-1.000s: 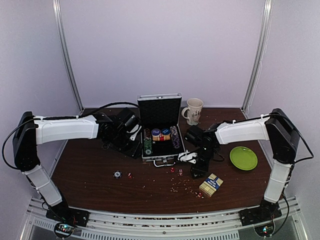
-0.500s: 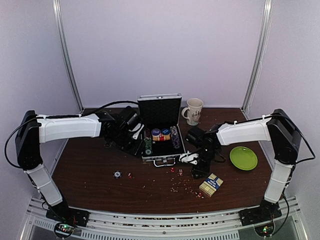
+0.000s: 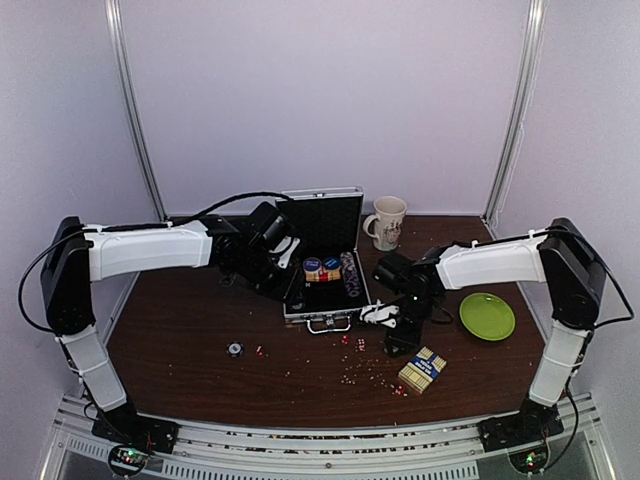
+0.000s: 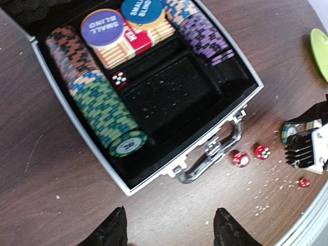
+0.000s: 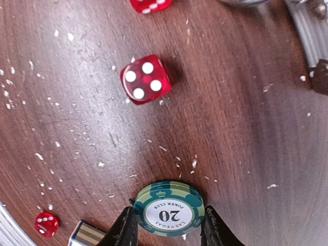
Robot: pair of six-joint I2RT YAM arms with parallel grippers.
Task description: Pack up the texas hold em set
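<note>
The silver case [image 3: 322, 312] lies open at mid-table, lid up. Inside are rows of green [image 4: 102, 113] and purple chips [image 4: 205, 38], blind buttons and one red die [image 4: 119, 79]. My left gripper [image 4: 169, 233] hangs open over bare table just in front of the case's left corner. To the right of the handle [image 4: 215, 154], a short stack of green "20" chips [image 5: 170, 209] rests on the table. My right gripper [image 5: 169, 225] is shut on that stack, a finger against each side. Red dice [image 5: 144, 78] lie loose close by. The blue-and-tan card box [image 3: 422, 369] lies at the front right.
A cream mug [image 3: 387, 221] stands right of the lid, and a green plate [image 3: 487, 316] lies at the right. A single chip [image 3: 234, 349] and a die [image 3: 260, 351] sit front left. Pale crumbs are scattered over the dark wood.
My left arm has swung right and back, toward the case. My right gripper's fingers have narrowed onto the green chip stack.
</note>
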